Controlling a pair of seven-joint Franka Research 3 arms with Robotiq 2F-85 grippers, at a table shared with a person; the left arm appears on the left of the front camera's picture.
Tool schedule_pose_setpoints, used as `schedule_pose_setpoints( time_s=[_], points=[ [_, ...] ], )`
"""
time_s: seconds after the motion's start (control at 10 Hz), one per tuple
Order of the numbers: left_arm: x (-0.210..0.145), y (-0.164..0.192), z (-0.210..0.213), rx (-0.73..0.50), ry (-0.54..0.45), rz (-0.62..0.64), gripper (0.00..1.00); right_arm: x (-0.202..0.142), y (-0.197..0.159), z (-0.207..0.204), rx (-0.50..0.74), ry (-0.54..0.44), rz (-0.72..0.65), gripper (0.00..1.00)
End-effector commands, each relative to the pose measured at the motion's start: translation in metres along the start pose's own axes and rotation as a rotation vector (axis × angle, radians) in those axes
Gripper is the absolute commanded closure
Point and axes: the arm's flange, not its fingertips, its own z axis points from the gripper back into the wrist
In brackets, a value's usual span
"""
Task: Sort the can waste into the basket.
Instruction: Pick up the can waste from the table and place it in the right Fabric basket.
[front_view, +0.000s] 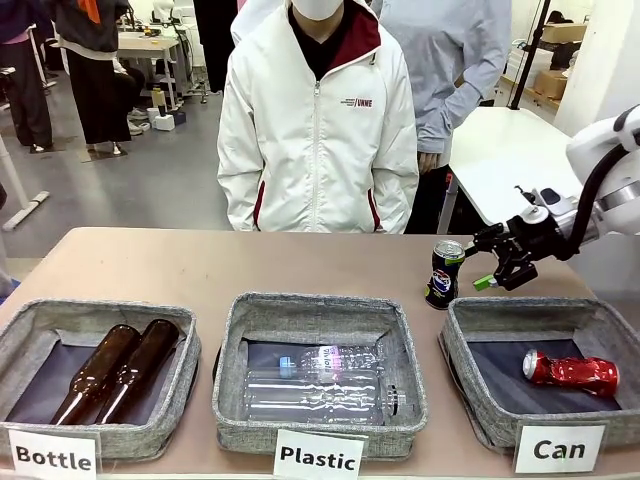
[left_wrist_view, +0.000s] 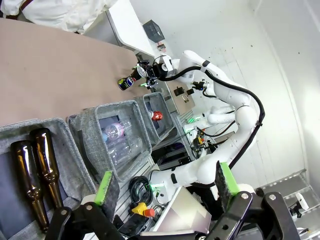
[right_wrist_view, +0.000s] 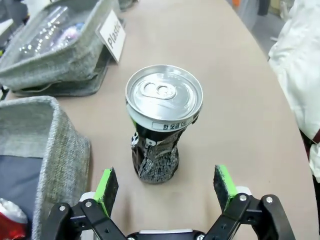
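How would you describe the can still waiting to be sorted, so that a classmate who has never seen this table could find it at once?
Start at the grey basket with the "Can" card, at the robot's right end of the row. Just behind its far left corner, on the bare table, stands a dark can with a silver top. Unlike the red can lying inside that basket, it is upright and outside any basket.

The red can (right_wrist_view: 9, 220) is cut off at the frame's bottom-left corner.

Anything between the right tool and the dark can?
Nothing: in the right wrist view, bare table separates the open right tool from the dark can.
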Motion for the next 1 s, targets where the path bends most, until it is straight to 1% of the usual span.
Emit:
schedule_pose_setpoints(
  time_s=[0.0, 0.1, 0.3, 0.4, 0.7, 0.8, 0.9],
  points=[
    [0.001, -0.003, -0.001, -0.016, -0.007, -0.011, 0.0, -0.001, -0.013, -0.008, 0.018, -0.07, 0.003, 0.0],
    [0.001, -0.003, -0.001, -0.016, -0.007, -0.011, 0.0, -0.003, -0.015, -0.014, 0.038, -0.089, -0.011, 0.0],
    [0.001, -0.003, -0.001, -0.016, -0.007, -0.011, 0.0, -0.003, -0.016, -0.023, 0.03, -0.131, -0.028, 0.0],
    [0.001, -0.003, -0.001, -0.016, -0.007, -0.011, 0.0, -0.003, -0.017, -0.027, 0.017, -0.167, -0.038, 0.0],
    [0.001, -0.003, -0.001, -0.016, -0.007, -0.011, 0.0, -0.005, -0.023, -0.042, 0.054, -0.284, -0.087, 0.0],
    [0.001, -0.003, -0.001, -0.016, -0.007, -0.011, 0.0, -0.006, -0.024, -0.044, 0.078, -0.301, -0.098, 0.0],
    [0.001, -0.003, -0.001, -0.016, -0.007, -0.011, 0.0, -0.006, -0.023, -0.044, 0.092, -0.288, -0.096, 0.0]
  ],
)
